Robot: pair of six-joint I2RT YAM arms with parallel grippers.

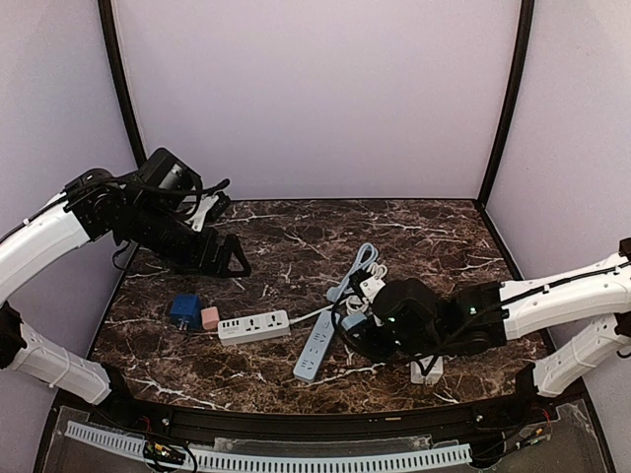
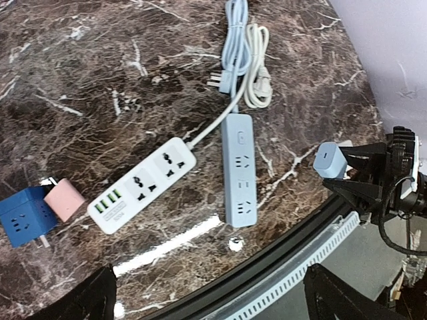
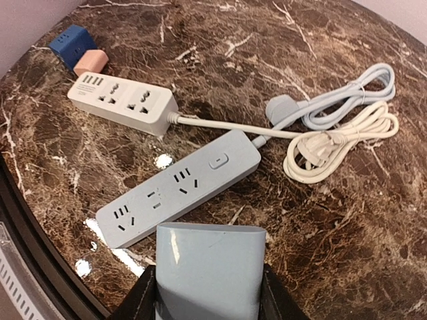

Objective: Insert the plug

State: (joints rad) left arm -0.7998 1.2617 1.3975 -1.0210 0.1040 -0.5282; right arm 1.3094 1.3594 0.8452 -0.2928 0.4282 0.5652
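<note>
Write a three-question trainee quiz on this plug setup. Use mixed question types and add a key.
1. True or false: the right tool grips the pale blue plug.
2. Which item lies directly beside the pink adapter? A) blue cube B) coiled cables C) blue strip
3. Fill in: the left tool hangs above the table with its jaws ___, holding nothing.

Key: 1 true; 2 A; 3 open.
</note>
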